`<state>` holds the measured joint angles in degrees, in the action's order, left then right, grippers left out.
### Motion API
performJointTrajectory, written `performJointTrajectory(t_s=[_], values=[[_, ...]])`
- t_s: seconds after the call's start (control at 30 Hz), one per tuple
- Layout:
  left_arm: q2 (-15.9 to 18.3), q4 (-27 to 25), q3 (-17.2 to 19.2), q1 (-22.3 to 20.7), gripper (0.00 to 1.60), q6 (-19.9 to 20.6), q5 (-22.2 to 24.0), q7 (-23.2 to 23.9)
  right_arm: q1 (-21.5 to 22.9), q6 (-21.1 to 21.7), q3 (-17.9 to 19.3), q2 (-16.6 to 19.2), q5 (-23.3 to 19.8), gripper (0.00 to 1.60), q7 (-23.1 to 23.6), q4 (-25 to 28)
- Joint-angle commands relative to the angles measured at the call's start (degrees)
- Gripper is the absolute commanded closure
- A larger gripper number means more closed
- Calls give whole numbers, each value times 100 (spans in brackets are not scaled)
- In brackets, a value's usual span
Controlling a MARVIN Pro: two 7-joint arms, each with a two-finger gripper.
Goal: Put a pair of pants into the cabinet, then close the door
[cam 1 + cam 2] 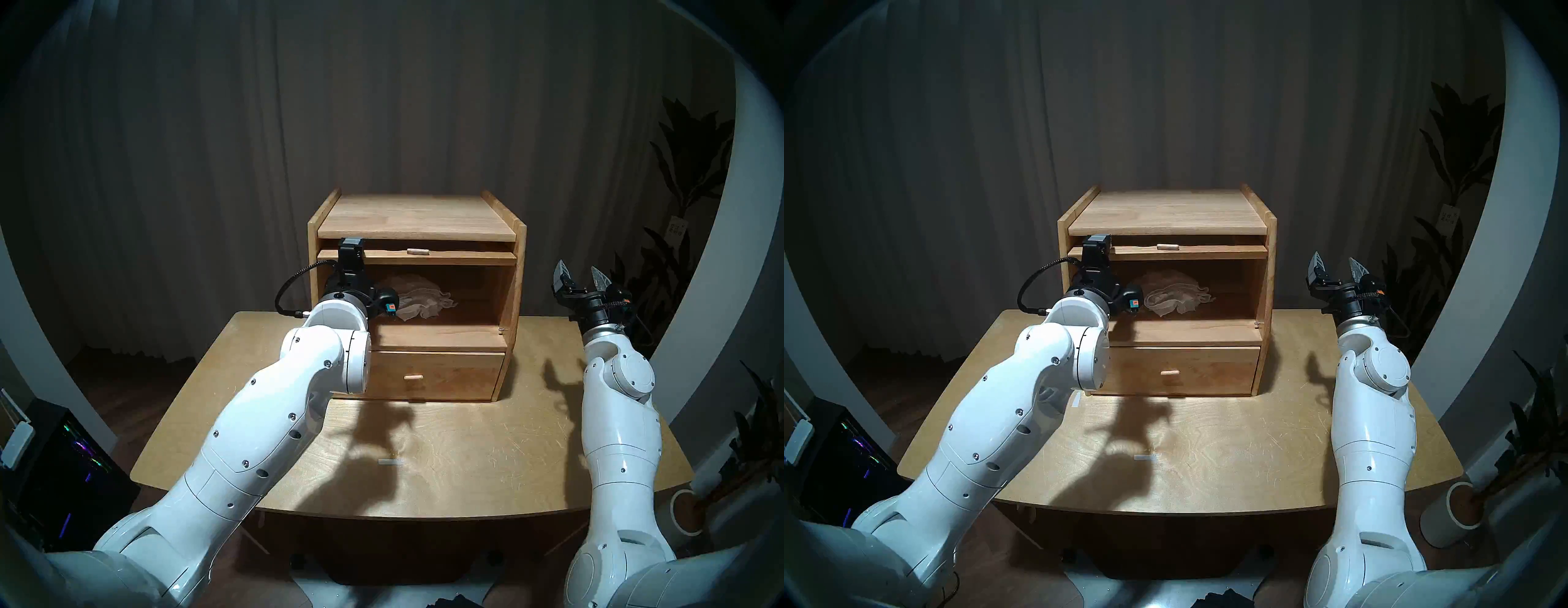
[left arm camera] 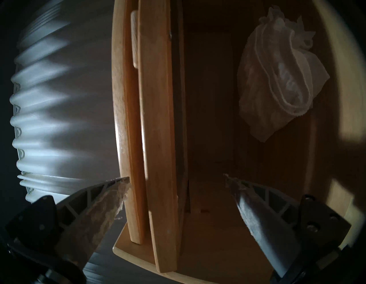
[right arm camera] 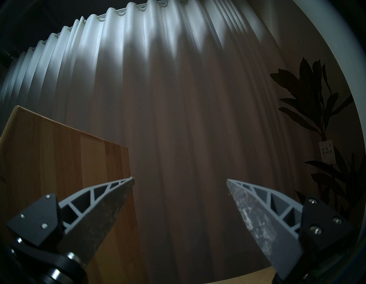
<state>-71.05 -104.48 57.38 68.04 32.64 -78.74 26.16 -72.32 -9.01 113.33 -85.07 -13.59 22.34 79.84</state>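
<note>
Closing the door is the step in hand, judging by the layout: the pair of pants (image 1: 418, 299) already lies inside the cabinet (image 1: 518, 271), a loose white bundle near the middle of the upper compartment floor, touching no gripper. The cabinet stands at the far edge of the table (image 1: 488, 458), about mid-width. The door (image 1: 462, 256) is slid up and back under the top, only its front edge and small knob (image 1: 418, 251) showing.

The left gripper (image 2: 176, 179) is at the compartment's left front, jaws wide and empty; in the left wrist view the door's edge sits between its fingers, not pinched. The right gripper (image 1: 582, 276) is also wide and empty, raised near the far right corner of the table, beside the cabinet's right wall and apart from it.

To do it well, I'd say: narrow on the door's front edge or hook the knob, pull straight out toward the near edge, then let the flap swing down. Keep the fingers off the fabric. Risk: a skewed pull from the left end could jam the panel in its slot. The drawer (image 1: 437, 375) below stays untouched.
</note>
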Motion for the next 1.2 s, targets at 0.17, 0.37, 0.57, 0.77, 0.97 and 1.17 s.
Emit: performJointTrajectory(t_s=[0.17,0.37,0.57,0.77,0.97,1.17], values=[[-278,309,-26,-337,0,58,-72,-152,64,-57,-12,17,0,0,4,121],[-377,491,-53,-509,0,24,-89,-206,64,-56,-16,21,-4,0,1,118],[-469,702,-160,-719,0,-70,-153,-260,64,-56,-20,25,-8,0,-2,117],[-503,864,-122,-857,0,-178,-76,-214,62,-57,-24,28,-12,0,-5,117],[-472,671,-16,-674,160,-300,111,-255,58,-61,-28,31,-15,0,-10,122],[-429,190,206,-317,160,-485,760,44,57,-62,-33,36,-20,0,-14,120]])
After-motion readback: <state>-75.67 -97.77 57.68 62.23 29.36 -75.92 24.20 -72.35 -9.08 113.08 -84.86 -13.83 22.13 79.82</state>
